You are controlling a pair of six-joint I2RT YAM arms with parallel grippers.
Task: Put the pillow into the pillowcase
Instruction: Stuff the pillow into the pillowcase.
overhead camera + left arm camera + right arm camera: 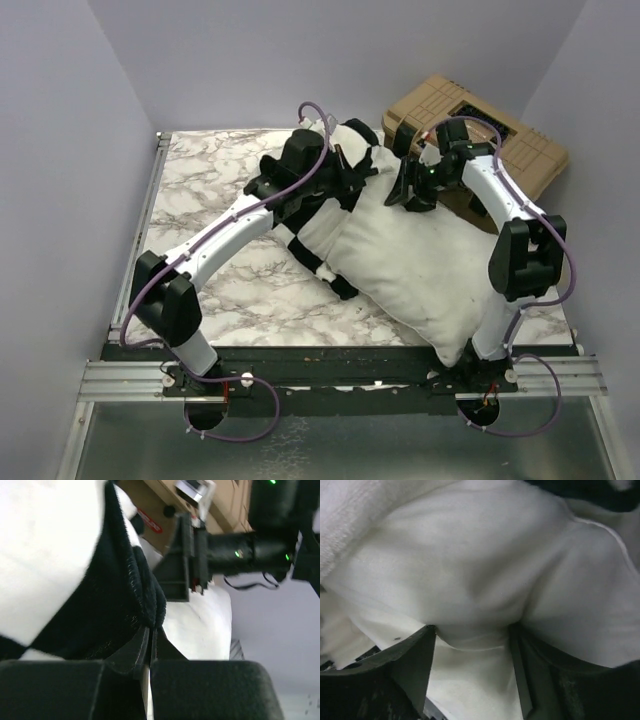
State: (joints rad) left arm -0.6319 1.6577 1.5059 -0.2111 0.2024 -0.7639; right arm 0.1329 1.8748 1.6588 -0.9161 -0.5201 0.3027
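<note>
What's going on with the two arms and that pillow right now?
Both arms are working at the far end of the pillow, which lies diagonally across the marble table. The left gripper is pinched shut on an edge of the checkered pillowcase, which is bunched around the pillow's far end. The right gripper has its fingers spread with white pillow fabric bulging between them. Most of the pillow is outside the case. A tan hard case sits behind.

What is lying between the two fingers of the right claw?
A bulge of the white pillow fills the gap between the right claw's fingers, as the right wrist view shows.
</note>
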